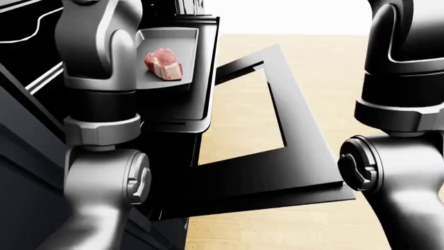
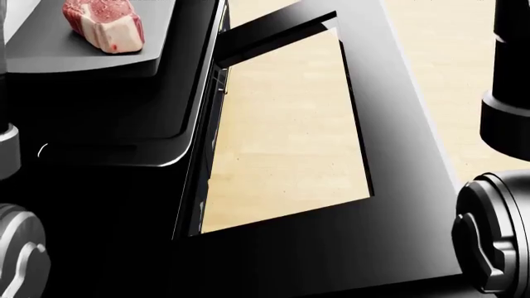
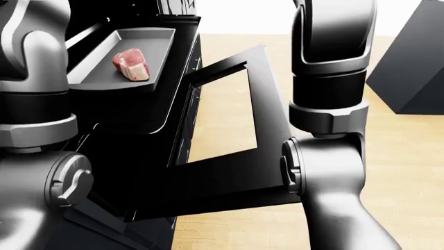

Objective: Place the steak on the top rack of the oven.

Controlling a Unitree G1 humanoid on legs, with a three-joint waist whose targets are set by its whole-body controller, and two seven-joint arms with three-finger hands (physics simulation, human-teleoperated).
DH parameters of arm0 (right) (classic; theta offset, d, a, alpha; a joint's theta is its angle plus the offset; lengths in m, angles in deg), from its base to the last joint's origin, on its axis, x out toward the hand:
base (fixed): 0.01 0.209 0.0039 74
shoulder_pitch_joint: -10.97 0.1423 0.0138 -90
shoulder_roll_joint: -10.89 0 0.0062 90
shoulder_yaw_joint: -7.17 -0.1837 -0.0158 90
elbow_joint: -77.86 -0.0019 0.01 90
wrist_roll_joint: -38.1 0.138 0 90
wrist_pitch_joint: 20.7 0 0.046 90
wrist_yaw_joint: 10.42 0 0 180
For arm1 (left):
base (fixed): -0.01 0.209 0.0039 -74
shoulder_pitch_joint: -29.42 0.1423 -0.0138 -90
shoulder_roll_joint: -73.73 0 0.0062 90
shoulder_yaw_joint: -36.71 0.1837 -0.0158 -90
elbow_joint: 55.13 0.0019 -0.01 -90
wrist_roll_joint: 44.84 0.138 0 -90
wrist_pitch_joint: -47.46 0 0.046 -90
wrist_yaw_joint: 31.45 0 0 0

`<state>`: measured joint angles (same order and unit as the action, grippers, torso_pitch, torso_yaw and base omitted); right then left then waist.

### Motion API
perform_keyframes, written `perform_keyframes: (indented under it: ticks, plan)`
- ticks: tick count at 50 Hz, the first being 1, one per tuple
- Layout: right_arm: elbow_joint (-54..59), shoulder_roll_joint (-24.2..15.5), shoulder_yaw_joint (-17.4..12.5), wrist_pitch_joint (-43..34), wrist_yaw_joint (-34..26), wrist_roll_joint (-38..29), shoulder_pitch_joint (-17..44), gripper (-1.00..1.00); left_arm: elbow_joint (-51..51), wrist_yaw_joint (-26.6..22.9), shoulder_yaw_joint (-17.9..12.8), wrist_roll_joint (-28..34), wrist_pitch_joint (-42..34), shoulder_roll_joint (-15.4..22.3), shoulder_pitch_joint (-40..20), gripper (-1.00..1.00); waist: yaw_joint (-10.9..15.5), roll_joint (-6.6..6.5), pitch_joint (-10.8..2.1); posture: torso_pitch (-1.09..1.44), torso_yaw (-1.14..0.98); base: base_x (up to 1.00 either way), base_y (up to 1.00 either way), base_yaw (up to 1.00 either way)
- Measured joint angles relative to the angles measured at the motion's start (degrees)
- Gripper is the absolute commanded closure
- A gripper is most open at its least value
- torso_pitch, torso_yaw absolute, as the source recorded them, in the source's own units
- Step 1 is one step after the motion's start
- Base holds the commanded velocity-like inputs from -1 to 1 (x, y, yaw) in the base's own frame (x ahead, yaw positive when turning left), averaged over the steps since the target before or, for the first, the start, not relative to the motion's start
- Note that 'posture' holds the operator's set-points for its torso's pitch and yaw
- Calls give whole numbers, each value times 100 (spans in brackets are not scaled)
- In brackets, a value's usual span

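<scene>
A raw red steak (image 3: 131,64) with a white fat edge lies on a shallow grey tray (image 3: 149,39) on top of the black oven, at the upper left of the eye views. In the head view the steak (image 2: 104,23) shows at the top left corner. Below and to the right of it the oven door (image 1: 277,172) hangs open, lowered flat, and the wooden floor shows through its window (image 2: 286,136). My left arm (image 1: 104,104) and right arm (image 1: 402,104) rise out of the top of the views. Neither hand shows. The oven's racks are hidden.
The open door sticks out over the wooden floor (image 3: 409,156) between my two arms. A dark block (image 3: 413,73) stands on the floor at the right of the right-eye view. My left arm covers part of the oven's left side.
</scene>
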<state>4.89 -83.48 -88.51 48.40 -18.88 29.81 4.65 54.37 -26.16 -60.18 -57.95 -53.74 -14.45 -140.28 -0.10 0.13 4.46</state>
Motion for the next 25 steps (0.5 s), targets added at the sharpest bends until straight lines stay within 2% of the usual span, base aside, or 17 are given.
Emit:
perform_keyframes:
  ticks: [25]
  plan:
    - [-244,-68,-37,-138,7,12,-117,-100,-373,111,13,-8,-248,-109,102,-100,0,11,12,0,0,0,0,0]
